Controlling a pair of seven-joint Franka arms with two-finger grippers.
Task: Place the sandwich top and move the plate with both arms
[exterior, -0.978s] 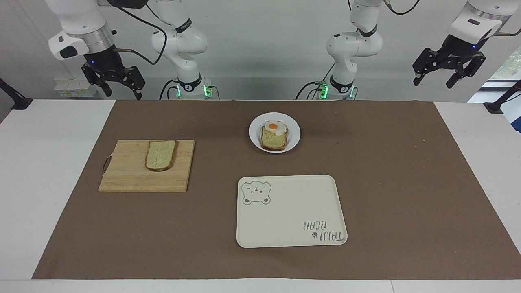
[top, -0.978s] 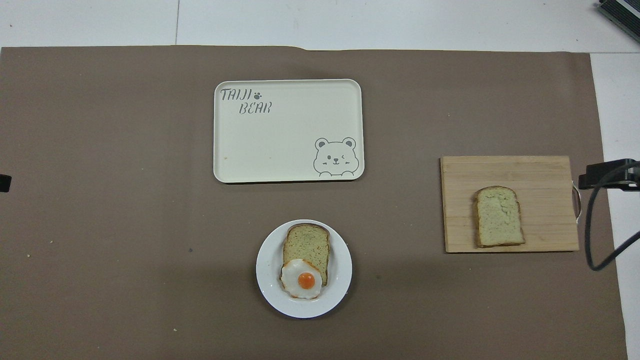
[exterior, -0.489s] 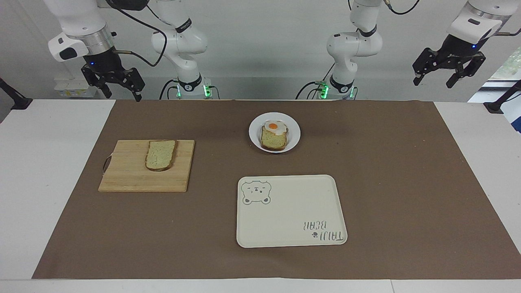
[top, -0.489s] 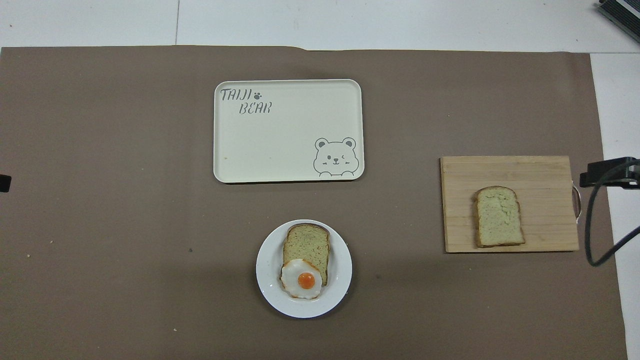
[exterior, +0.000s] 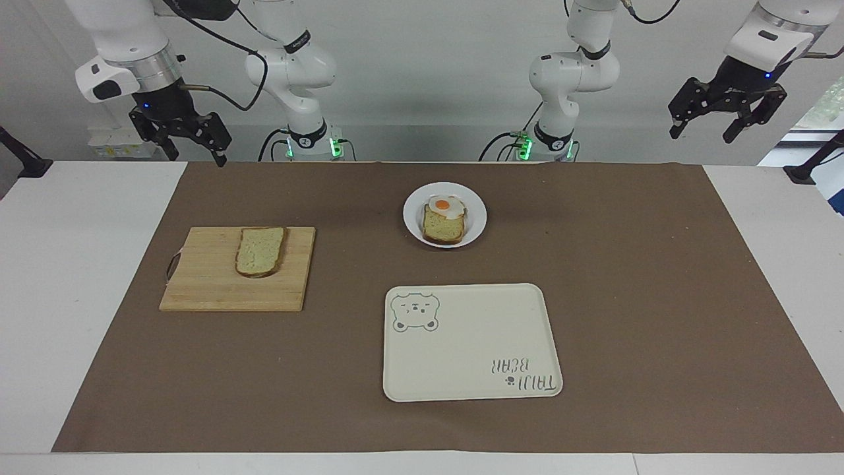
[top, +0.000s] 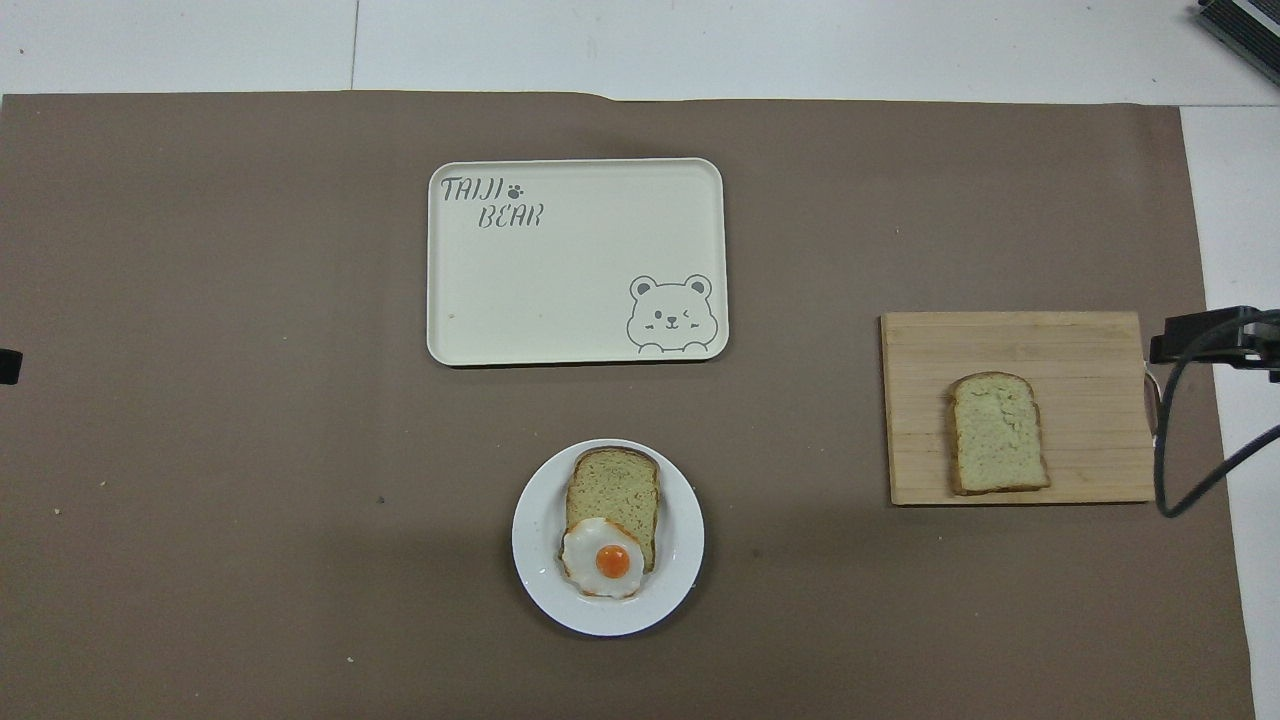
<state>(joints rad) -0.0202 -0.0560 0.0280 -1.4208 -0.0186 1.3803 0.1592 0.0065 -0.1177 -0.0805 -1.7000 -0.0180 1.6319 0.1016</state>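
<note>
Brown table mat [exterior: 626,297], nothing started.
Sandwich top [exterior: 260,251] lies on the cutting board [exterior: 211,290]; plate [exterior: 476,221] holds egg-topped bread; left gripper [exterior: 728,119] and right gripper [exterior: 191,142] hang wide, empty.

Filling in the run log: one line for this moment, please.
sandwich top: on cutting board | plate: holds egg slice | right gripper: open, raised | left gripper: open, raised

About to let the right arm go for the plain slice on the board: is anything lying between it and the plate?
Nothing visible does: only bare brown mat lies between the sandwich top and the plate.
</note>
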